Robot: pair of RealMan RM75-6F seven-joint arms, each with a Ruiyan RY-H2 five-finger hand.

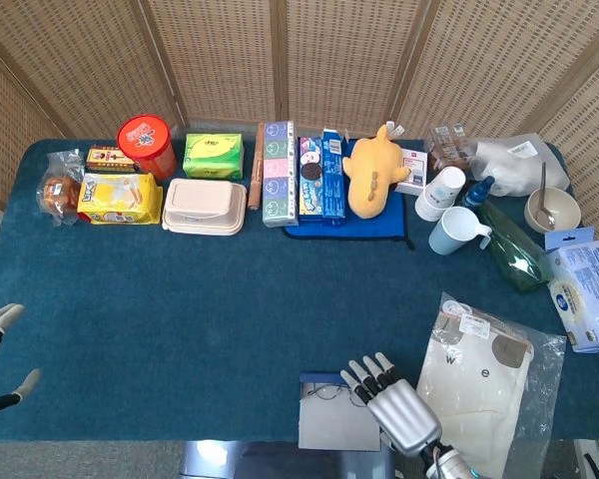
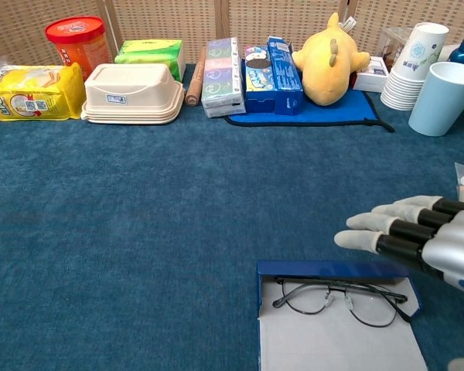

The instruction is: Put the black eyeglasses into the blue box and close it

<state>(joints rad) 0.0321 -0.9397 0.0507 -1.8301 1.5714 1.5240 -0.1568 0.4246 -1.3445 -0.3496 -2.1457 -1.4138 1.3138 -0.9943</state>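
We see the black eyeglasses [image 2: 340, 296] lying in the blue box [image 2: 334, 269] at the desk's near edge, lid unclosed; our right hand [image 2: 429, 239] hovers beside it, fingers spread wide and holding nothing

The table [image 2: 139, 247] wears a deep teal-blue cloth, and just left of the silver, black-banded right hand [image 2: 429, 243] lies the blue box [image 2: 334, 269], its inside pale grey, holding thin black eyeglasses [image 2: 340, 296]. Far beyond the hand stand a yellow plush toy [image 2: 326, 52] on a blue mat [image 2: 309, 110], a red tub [image 2: 79, 40], a green packet [image 2: 148, 54], a cream lidded container [image 2: 131, 93] and a yellow packet [image 2: 31, 93], before a tan woven screen [image 1: 309, 60].
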